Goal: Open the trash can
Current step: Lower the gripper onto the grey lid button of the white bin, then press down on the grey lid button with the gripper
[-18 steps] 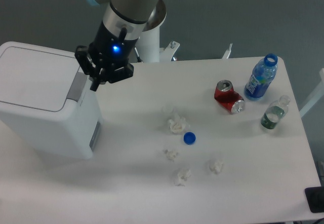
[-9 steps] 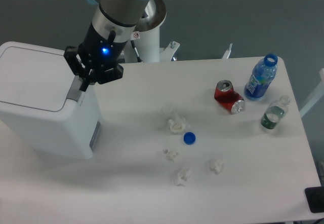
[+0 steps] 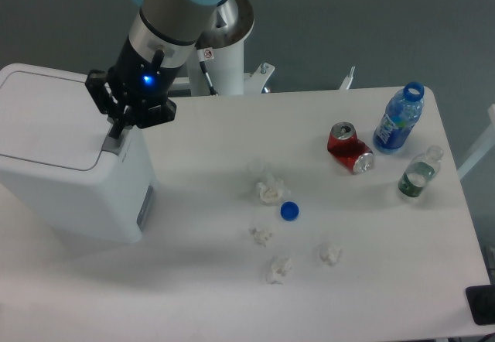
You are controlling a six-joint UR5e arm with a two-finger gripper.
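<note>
At the table's left edge, over the closed trash can [image 3: 58, 152], our gripper [image 3: 116, 128] has slid leftward onto the grey button strip [image 3: 116, 137] — fingers apparently together, holding nothing — so we judge the press imminent.

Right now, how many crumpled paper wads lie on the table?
4. The largest wad sits just above the blue cap; a small one lies left below it, one is nearest the front edge, one to the right.

Bright even light, soft shadows, slightly soft
</note>
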